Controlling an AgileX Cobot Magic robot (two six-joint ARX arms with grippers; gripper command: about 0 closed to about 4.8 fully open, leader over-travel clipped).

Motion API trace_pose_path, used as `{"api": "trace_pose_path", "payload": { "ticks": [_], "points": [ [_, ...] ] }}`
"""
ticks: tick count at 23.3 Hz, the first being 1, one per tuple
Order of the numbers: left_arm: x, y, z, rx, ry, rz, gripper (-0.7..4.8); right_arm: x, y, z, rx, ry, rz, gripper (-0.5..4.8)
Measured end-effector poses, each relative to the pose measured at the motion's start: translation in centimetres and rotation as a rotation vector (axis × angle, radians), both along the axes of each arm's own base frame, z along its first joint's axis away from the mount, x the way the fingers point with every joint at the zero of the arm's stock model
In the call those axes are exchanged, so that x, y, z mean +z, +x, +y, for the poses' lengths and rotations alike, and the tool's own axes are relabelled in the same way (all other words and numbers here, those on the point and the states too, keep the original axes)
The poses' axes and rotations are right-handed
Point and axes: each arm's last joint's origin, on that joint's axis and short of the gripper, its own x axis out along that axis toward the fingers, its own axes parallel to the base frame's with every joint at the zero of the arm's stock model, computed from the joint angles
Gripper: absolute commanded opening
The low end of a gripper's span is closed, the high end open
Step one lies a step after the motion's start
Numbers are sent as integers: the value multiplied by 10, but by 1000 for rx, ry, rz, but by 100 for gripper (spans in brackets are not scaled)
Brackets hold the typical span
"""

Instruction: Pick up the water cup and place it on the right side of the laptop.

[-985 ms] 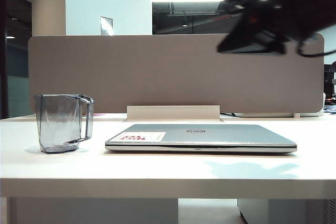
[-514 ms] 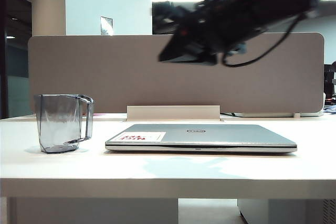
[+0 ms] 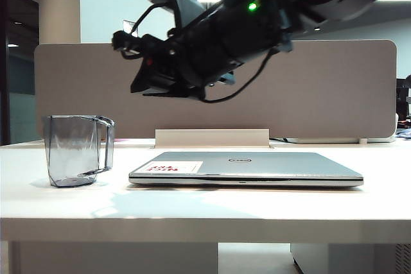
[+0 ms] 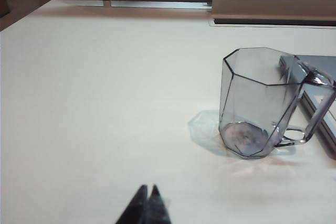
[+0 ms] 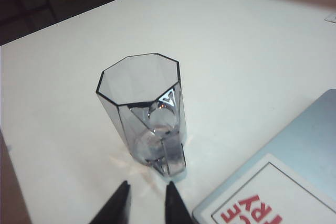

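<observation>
Right pincer [image 5: 147, 203] narrowly parted near the water cup [image 5: 144, 111]; left pincer [image 4: 148, 203] closed; laptop [image 3: 247, 166] sticker red-lettered.

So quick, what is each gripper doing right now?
Left gripper: shut, empty, low over the table.
Right gripper: open, empty, in the air near the water cup.

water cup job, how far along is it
Nothing is moved yet: the water cup stands upright on the table, left of the closed laptop. In hand: the right gripper, jaws apart and empty, hangs above the laptop's left end, pointing toward the cup. The left gripper is shut, apart from the cup. Left: grasp, carry, set down.
</observation>
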Motion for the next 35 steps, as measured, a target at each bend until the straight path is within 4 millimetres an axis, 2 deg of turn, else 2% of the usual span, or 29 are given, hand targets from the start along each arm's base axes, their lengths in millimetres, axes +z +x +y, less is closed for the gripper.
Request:
{"api": "trace_pose_path", "payload": {
  "ticks": [6, 10, 17, 18, 20, 22, 32, 35],
  "points": [
    [0, 0, 0, 0, 0, -1, -5, -8, 14, 24, 16, -27, 26, 108],
    [0, 0, 0, 0, 0, -1, -5, -23, 22, 41, 31, -66, 61, 108],
    [0, 0, 0, 0, 0, -1, -5, -30, 24, 53, 62, -84, 84, 103],
    [0, 0, 0, 0, 0, -1, -5, -30, 25, 55, 63, -80, 80, 91],
    [0, 0, 0, 0, 0, 0, -5, -29, 26, 59, 67, -76, 77, 28],
    [0, 0, 0, 0, 0, -1, -5, -28, 28, 61, 69, -69, 71, -3],
    [0, 0, 0, 2, 0, -1, -5, -43, 36, 65, 66, -81, 84, -1],
    [0, 0, 0, 3, 0, 0, -6, -41, 40, 70, 66, -72, 76, -1]
  ]
}}
